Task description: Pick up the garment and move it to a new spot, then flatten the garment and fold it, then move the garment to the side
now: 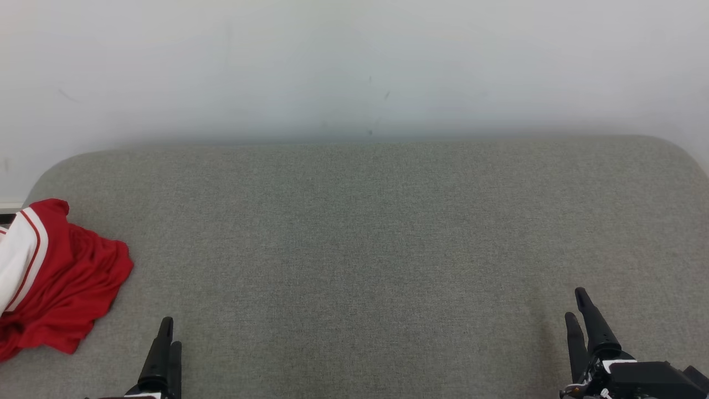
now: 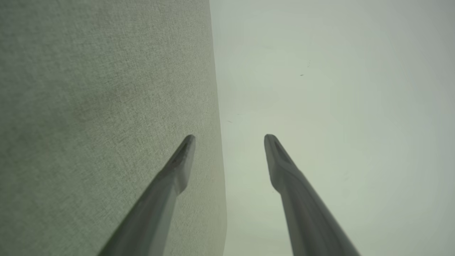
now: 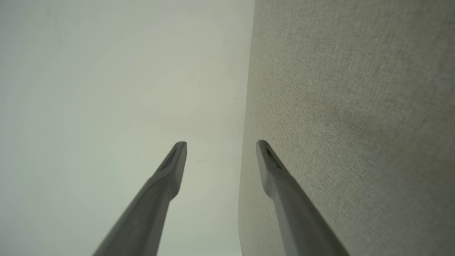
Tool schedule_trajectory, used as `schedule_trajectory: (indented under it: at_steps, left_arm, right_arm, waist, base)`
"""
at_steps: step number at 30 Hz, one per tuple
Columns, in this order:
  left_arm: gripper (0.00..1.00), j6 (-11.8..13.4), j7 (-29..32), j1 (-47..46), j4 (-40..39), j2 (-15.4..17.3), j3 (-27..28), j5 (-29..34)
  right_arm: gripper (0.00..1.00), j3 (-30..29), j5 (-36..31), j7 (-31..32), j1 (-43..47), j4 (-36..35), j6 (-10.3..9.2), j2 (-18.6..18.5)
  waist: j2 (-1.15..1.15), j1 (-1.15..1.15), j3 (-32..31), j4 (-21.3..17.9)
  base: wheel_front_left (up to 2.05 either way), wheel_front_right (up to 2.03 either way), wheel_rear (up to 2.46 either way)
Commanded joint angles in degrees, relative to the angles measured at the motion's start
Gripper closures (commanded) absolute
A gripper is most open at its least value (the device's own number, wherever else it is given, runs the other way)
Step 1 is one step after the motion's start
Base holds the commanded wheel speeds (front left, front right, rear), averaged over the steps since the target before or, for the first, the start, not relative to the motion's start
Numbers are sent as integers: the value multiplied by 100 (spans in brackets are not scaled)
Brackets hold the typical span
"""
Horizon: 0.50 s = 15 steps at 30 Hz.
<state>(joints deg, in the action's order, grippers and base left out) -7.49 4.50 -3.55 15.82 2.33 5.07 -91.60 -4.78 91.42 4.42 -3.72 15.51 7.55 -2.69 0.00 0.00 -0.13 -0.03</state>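
Observation:
A crumpled red garment [image 1: 66,282] with a white, red-striped panel lies at the far left edge of the grey fabric surface [image 1: 365,233], partly cut off by the frame. My left gripper [image 1: 169,332] stands open at the lower left, a short way right of the garment and apart from it. At the lower right my right gripper [image 1: 576,305] is open too, far from the garment. In the left wrist view the left gripper [image 2: 229,137] has spread fingers with nothing between them. The right gripper [image 3: 220,143] looks the same in the right wrist view.
A pale wall [image 1: 354,66] rises right behind the grey surface, whose back corners are rounded. The surface's back edge [image 2: 217,106] runs between fabric and wall in both wrist views.

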Motion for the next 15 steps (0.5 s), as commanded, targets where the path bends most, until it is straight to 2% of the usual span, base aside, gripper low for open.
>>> schedule_trajectory:
  at_steps: [1,7,15]
  left_arm:
    - [0,13,-92,-43,-113,46,-48,159]
    - [0,60,-228,-19,-123,60,-82,575]
    - [0,135,-428,35,-188,59,-140,1509]
  right_arm:
    - [0,63,-152,-86,-71,-132,-1,-52]
    - [0,144,-521,-229,-56,-150,-1,-99]
    - [0,189,-1400,-427,-41,-147,-2,-97]
  waist:
    - [0,0,-7,1]
    - [0,0,-23,5]
    - [0,0,-45,11]
  base:
    - [0,0,0]
    - [0,0,0]
    - [0,0,0]
